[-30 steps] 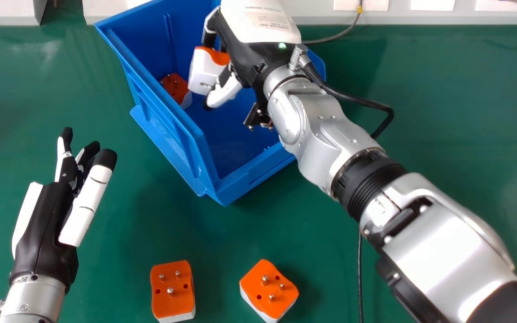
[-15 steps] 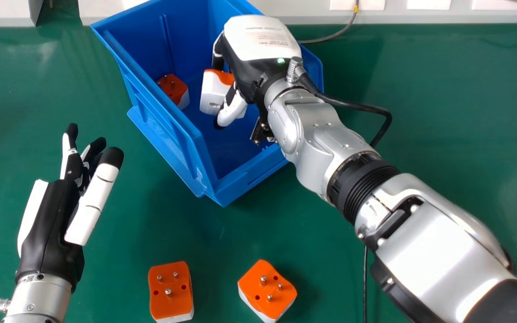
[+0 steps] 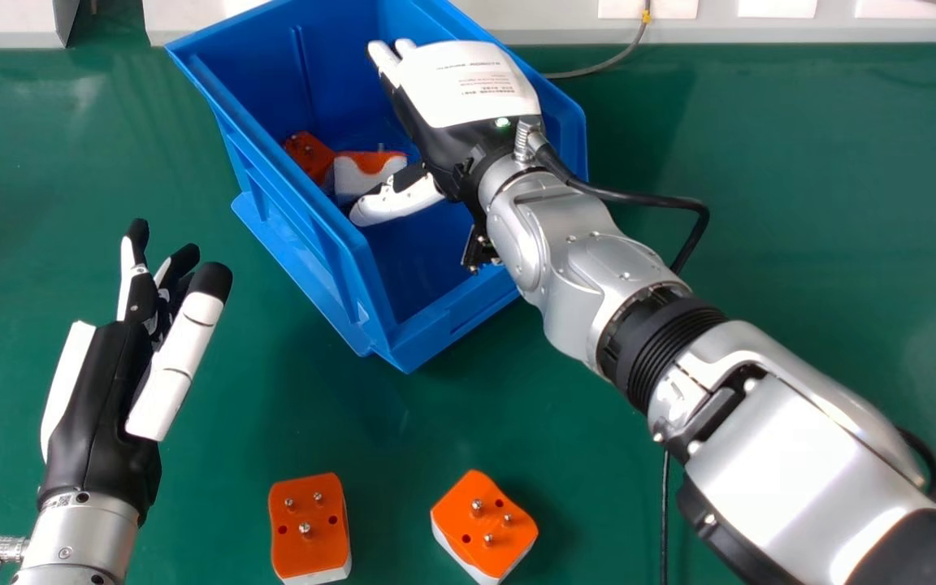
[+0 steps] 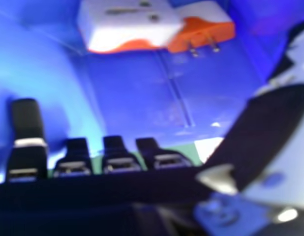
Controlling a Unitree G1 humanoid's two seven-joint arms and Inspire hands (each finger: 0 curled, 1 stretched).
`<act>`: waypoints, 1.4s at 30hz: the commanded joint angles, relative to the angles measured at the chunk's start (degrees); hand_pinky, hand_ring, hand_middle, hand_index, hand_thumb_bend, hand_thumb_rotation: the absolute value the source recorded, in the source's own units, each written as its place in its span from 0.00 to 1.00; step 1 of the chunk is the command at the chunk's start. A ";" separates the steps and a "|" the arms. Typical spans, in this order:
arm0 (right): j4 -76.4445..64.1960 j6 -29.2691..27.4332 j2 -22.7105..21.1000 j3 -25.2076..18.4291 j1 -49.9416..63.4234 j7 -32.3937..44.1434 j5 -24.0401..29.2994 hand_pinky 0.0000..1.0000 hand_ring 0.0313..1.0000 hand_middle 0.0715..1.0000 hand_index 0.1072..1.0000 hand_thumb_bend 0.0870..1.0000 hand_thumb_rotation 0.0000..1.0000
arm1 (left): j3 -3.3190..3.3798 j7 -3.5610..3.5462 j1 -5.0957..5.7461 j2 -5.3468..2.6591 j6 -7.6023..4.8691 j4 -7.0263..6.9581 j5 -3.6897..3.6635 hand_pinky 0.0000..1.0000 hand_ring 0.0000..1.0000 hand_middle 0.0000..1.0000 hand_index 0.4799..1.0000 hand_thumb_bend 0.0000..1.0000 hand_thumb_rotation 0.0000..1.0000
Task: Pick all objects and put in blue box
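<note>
Item: blue box (image 3: pixel 338 268), on the green table (image 3: pixel 801 268) at eleven o'clock. Contents: one plug adapter (image 3: pixel 305 153) with its orange pin face up, and a second adapter (image 3: pixel 366 175) close by it, orange strip over a white side; whether they touch I cannot tell. Item: my right hand (image 3: pixel 456 97), over the box at twelve o'clock, arm running in from four; fingers straight, thumb held well out from them, clear of both adapters in the right hand view. Item: orange adapter (image 3: pixel 309 520), pins up on the table, seven o'clock. Item: orange adapter (image 3: pixel 484 520), pins up, turned cornerwise, six o'clock. Item: my left hand (image 3: pixel 102 398), between eight and nine o'clock, fingers loosely extended and somewhat spread, beside the box.
</note>
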 commanded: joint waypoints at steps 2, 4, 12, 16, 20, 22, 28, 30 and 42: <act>-3.24 0.07 -1.32 -1.73 -0.77 -2.78 1.19 1.00 1.00 1.00 1.00 0.53 0.66 | -0.25 0.54 -1.00 -0.16 -0.42 -0.02 0.27 0.95 0.96 0.97 0.98 0.74 0.86; -4.96 0.15 -1.72 -2.76 -0.49 -3.22 2.04 1.00 1.00 1.00 1.00 0.50 0.64 | -0.31 0.67 -1.22 -0.19 -0.37 0.17 0.23 0.95 0.96 0.97 0.98 0.75 0.86; -34.28 6.25 -7.32 -6.28 11.30 -1.60 1.18 1.00 1.00 1.00 1.00 0.38 0.49 | -0.38 0.76 -1.72 0.14 -0.04 0.51 0.18 0.95 0.96 0.97 0.97 0.78 0.85; -56.93 8.88 -12.12 -6.95 23.24 0.74 -2.17 1.00 1.00 1.00 1.00 0.31 0.39 | -0.38 0.64 -1.68 0.14 0.14 0.14 -0.02 0.95 0.96 0.97 0.98 0.79 0.85; -74.07 7.56 -16.15 -7.65 35.69 0.60 -4.13 1.00 1.00 1.00 1.00 0.29 0.38 | -0.06 0.40 -2.04 0.42 -0.16 1.05 -0.22 0.95 0.96 0.97 0.98 0.79 0.85; -79.57 5.92 -17.85 -8.17 41.77 -0.05 -4.45 1.00 1.00 1.00 1.00 0.29 0.39 | 0.08 0.31 -1.98 0.52 -0.34 1.26 -0.28 0.95 0.96 0.97 0.98 0.79 0.85; -94.44 5.16 -22.93 -9.05 61.32 1.62 -4.62 0.98 1.00 1.00 1.00 0.29 0.41 | 0.55 -0.11 -0.82 0.60 -2.11 2.48 -0.52 0.95 0.96 0.96 0.98 0.79 0.84; -97.63 4.67 -24.04 -9.47 66.92 1.80 -4.46 0.98 1.00 1.00 1.00 0.29 0.41 | 0.58 -0.22 -0.22 0.46 -2.73 2.66 -0.55 0.95 0.96 0.96 0.98 0.79 0.84; -97.29 -1.27 -23.63 -10.28 84.44 -2.70 -6.38 0.89 0.97 0.99 0.97 0.38 0.44 | 0.76 -0.38 3.67 -0.84 -6.77 3.60 -0.62 0.93 0.95 0.96 0.96 0.76 0.82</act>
